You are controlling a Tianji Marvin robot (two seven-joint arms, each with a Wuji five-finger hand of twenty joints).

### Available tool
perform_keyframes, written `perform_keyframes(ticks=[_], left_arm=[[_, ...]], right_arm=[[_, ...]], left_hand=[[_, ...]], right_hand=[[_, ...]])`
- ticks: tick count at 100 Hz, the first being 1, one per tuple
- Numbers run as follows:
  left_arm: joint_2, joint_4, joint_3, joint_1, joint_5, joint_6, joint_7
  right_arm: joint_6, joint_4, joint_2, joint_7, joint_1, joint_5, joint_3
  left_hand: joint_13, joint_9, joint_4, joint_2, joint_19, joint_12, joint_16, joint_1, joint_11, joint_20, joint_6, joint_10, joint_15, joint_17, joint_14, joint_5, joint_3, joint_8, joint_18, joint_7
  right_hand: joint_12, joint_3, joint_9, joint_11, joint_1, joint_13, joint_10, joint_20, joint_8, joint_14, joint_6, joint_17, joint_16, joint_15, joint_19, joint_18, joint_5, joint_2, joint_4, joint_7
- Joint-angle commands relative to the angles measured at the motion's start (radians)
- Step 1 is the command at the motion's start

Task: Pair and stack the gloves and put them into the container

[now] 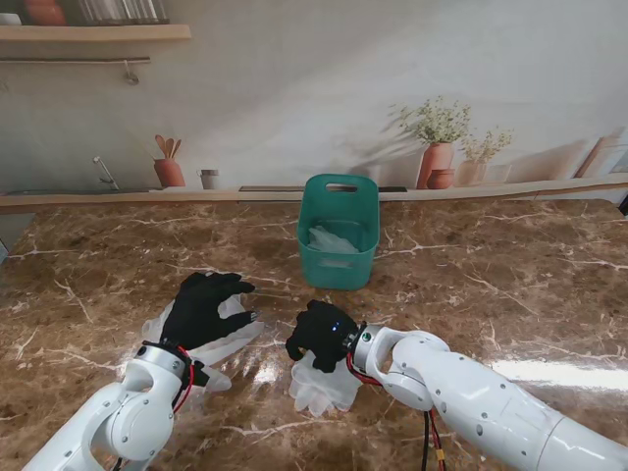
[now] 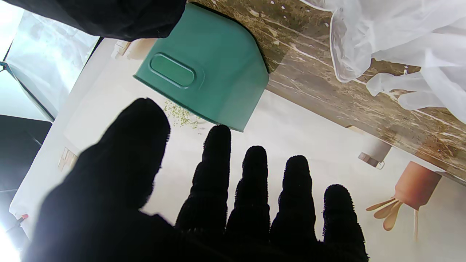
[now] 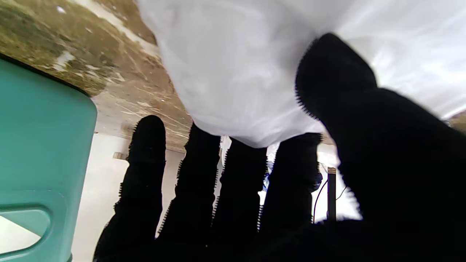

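Note:
A teal container (image 1: 339, 235) stands mid-table with pale gloves (image 1: 334, 240) inside it. My left hand (image 1: 204, 306), in black, hovers part open over a translucent glove (image 1: 218, 343) on the marble; it holds nothing. The left wrist view shows its fingers (image 2: 251, 189) straight, that glove (image 2: 400, 43) off to the side and the container (image 2: 211, 69) ahead. My right hand (image 1: 322, 334) is curled at the cuff of a white glove (image 1: 324, 388) whose fingers point toward me. In the right wrist view the glove (image 3: 236, 72) sits between thumb (image 3: 335, 80) and fingers.
The marble table (image 1: 510, 285) runs back to a ledge at the wall with terracotta pots (image 1: 437, 162) and a utensil jar (image 1: 169, 172). The container (image 3: 36, 153) is close beside my right hand.

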Motion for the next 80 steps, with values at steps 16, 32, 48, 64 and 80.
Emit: perform_keyframes(ticks=[16, 32, 48, 64, 80], left_arm=[[0.000, -0.002, 0.004, 0.003, -0.002, -0.005, 0.000], [0.000, 0.000, 0.005, 0.000, -0.003, -0.005, 0.000], [-0.001, 0.003, 0.010, -0.004, -0.004, -0.007, 0.003], [-0.001, 0.003, 0.014, -0.006, -0.006, -0.003, 0.002], [-0.001, 0.003, 0.014, -0.007, -0.004, -0.004, 0.003]], right_arm=[[-0.018, -0.006, 0.007, 0.023, -0.050, -0.018, 0.069], [-0.043, -0.011, -0.002, 0.018, -0.094, 0.012, 0.145], [-0.047, -0.012, -0.011, -0.016, -0.125, 0.026, 0.202], [0.004, 0.001, -0.024, -0.125, -0.141, 0.015, 0.235], [0.033, -0.003, -0.014, -0.225, -0.178, -0.046, 0.268]], left_hand=[[-0.032, -0.011, 0.028, 0.036, -0.034, -0.010, -0.012, 0.003, -0.021, 0.018, -0.025, -0.015, -0.029, -0.019, -0.051, 0.032, -0.036, 0.008, 0.000, 0.004], [-0.033, -0.009, 0.028, 0.038, -0.038, -0.010, -0.012, 0.004, -0.021, 0.018, -0.026, -0.015, -0.029, -0.020, -0.051, 0.034, -0.038, 0.008, 0.002, 0.005], [-0.030, -0.007, 0.028, 0.039, -0.041, -0.010, -0.012, 0.005, -0.020, 0.019, -0.027, -0.019, -0.028, -0.020, -0.052, 0.037, -0.039, 0.008, 0.003, 0.006], [-0.031, -0.007, 0.028, 0.040, -0.046, -0.010, -0.012, 0.005, -0.021, 0.019, -0.028, -0.020, -0.029, -0.022, -0.053, 0.036, -0.042, 0.008, 0.002, 0.006], [-0.031, -0.009, 0.028, 0.046, -0.050, -0.011, -0.013, 0.006, -0.023, 0.020, -0.031, -0.024, -0.031, -0.022, -0.054, 0.036, -0.044, 0.008, 0.001, 0.006]], right_hand=[[-0.585, 0.001, -0.196, -0.396, 0.044, 0.066, 0.124, 0.025, 0.187, 0.115, -0.052, 0.098, -0.357, -0.379, 0.086, 0.068, 0.053, -0.016, -0.045, 0.046], [-0.502, 0.021, 0.208, -0.304, 0.116, 0.533, 0.105, -0.054, 0.303, 0.116, -0.007, 0.368, -0.265, -0.237, 0.309, 0.077, 0.045, -0.003, -0.016, 0.060], [-0.318, 0.022, 0.271, -0.154, 0.145, 0.601, 0.053, -0.044, 0.359, 0.102, -0.016, 0.415, -0.120, -0.040, 0.413, 0.055, 0.079, -0.010, -0.009, 0.071], [-0.288, 0.010, 0.252, -0.144, 0.160, 0.581, 0.056, -0.050, 0.380, 0.111, -0.011, 0.409, -0.081, -0.011, 0.416, 0.049, 0.078, 0.014, 0.002, 0.065], [-0.256, 0.003, 0.231, -0.135, 0.151, 0.549, 0.049, -0.036, 0.400, 0.099, -0.022, 0.372, -0.036, 0.030, 0.438, 0.036, 0.065, 0.032, 0.006, 0.058]])
